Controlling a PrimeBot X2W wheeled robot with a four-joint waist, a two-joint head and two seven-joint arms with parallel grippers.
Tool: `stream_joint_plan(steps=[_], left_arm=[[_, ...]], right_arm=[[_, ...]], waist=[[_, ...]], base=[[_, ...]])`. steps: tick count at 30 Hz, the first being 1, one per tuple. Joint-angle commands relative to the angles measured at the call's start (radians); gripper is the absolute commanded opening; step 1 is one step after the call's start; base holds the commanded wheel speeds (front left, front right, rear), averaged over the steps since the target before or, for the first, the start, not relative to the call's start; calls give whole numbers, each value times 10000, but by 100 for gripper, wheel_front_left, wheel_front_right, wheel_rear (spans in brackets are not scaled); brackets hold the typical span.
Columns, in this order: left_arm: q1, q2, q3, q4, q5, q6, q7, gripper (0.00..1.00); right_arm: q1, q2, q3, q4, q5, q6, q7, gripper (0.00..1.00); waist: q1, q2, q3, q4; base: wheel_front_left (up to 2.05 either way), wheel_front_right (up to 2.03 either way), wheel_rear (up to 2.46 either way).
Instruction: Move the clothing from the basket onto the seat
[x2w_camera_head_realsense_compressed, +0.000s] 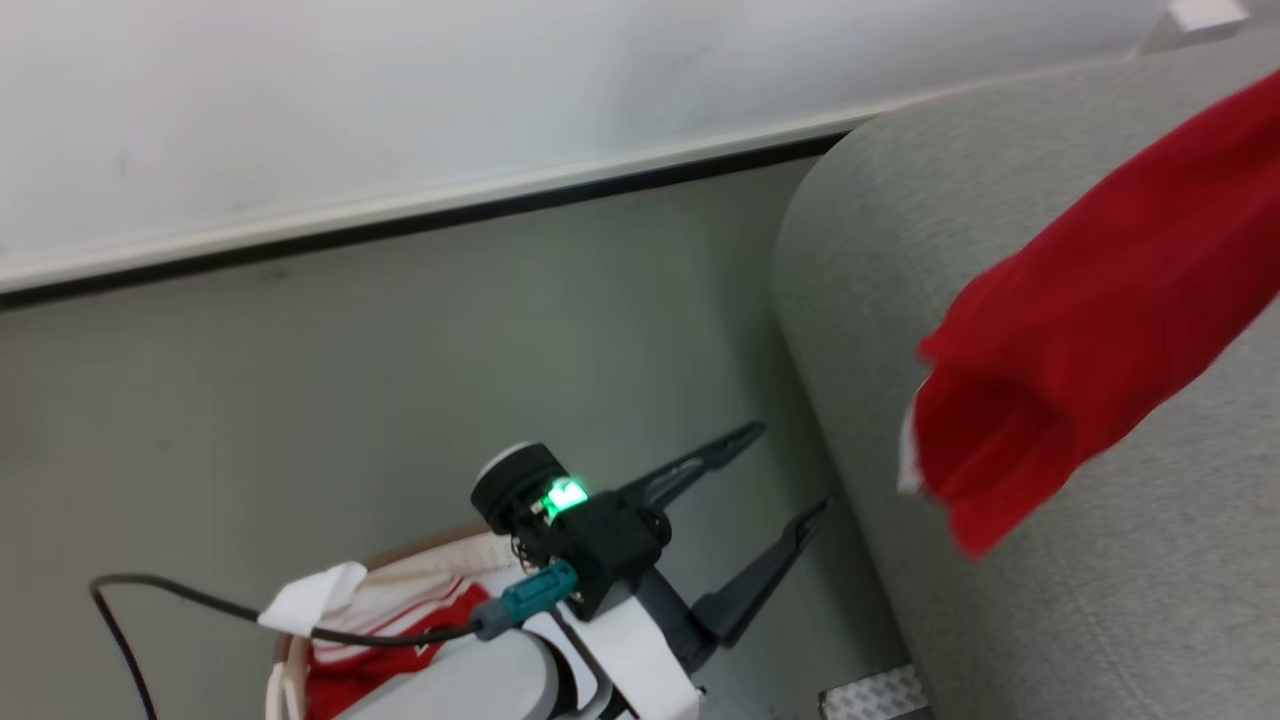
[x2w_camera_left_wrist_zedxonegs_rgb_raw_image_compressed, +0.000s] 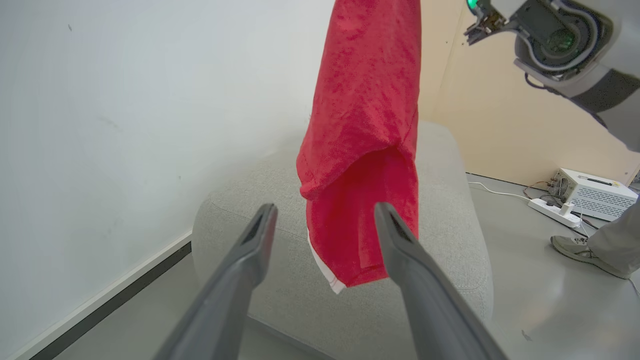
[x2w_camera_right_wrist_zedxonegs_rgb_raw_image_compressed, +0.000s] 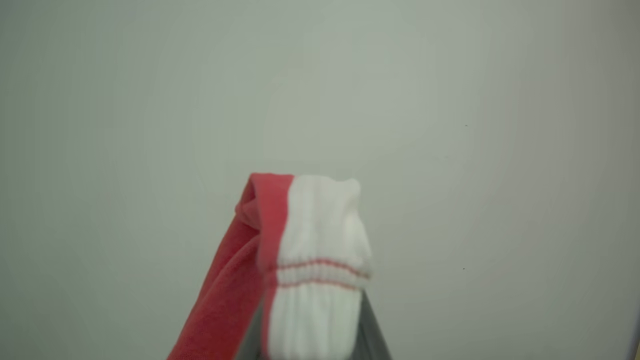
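The red clothing (x2w_camera_head_realsense_compressed: 1100, 330) hangs in the air over the rounded end of the grey seat (x2w_camera_head_realsense_compressed: 880, 300). In the left wrist view the clothing (x2w_camera_left_wrist_zedxonegs_rgb_raw_image_compressed: 365, 125) dangles in front of the seat (x2w_camera_left_wrist_zedxonegs_rgb_raw_image_compressed: 450, 200), its white-trimmed hem lowest. My right gripper (x2w_camera_right_wrist_zedxonegs_rgb_raw_image_compressed: 312, 320) is shut on the clothing's white striped trim (x2w_camera_right_wrist_zedxonegs_rgb_raw_image_compressed: 320, 235), and its grey fingers (x2w_camera_right_wrist_zedxonegs_rgb_raw_image_compressed: 372, 330) peek out beneath. My left gripper (x2w_camera_head_realsense_compressed: 792, 468) is open and holds nothing, between the basket (x2w_camera_head_realsense_compressed: 420, 545) and the seat. Its fingers (x2w_camera_left_wrist_zedxonegs_rgb_raw_image_compressed: 260, 235) point at the hanging cloth without touching it.
More red and white fabric (x2w_camera_head_realsense_compressed: 400, 650) lies in the basket, and a white tag on my left gripper's cable is by its rim. A person's foot (x2w_camera_left_wrist_zedxonegs_rgb_raw_image_compressed: 575, 247), a white box (x2w_camera_left_wrist_zedxonegs_rgb_raw_image_compressed: 595, 192) and a power strip (x2w_camera_left_wrist_zedxonegs_rgb_raw_image_compressed: 555, 210) are on the floor beyond the seat. A wall stands close behind.
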Motion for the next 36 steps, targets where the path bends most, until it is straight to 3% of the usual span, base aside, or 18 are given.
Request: stream_joint_plan(steps=[1,9,17,20,26,34,36], left_arm=[[-227,83,63,-73,78,-41,-33,100],[-874,180,147,-204,271,-266,-79,100],[-1335,96,172,-165,371,-395,-243,100],[-1467,34,149,-89,405,-463,-324,100],[-1633,-72,181,107,401,-487,-488,100],[-1629,-121,228,377,256,-472,-642,100],[-1541,-96,240,436,186,-438,-668,100]], right_arm=[[-724,-359,-408,-48,222,-25,385,0],[-3090,-2250,-1751,1183,198,-25,1906,0],[-5071,-3665,-2688,2960,-86,-25,2285,0],[-5720,-3856,-3131,3864,-639,-23,2399,0],[-5477,-3699,-2782,5396,-1735,-25,3376,0],[-4240,-3314,-2403,6636,-1715,-25,5251,0],[-4043,-3407,-2154,6609,-1523,-25,5460,11]], waist=[[-1,0,851,678],[-1,0,2362,1578],[-1,0,3454,2178],[-1,0,3756,2365],[-1,0,4085,2527],[-1,0,3876,2579],[-1,0,3726,2536]], base=[[0,0,0],[0,0,0],[0,0,0],[0,0,0],[0,0,0],[0,0,0],[0,0,0]])
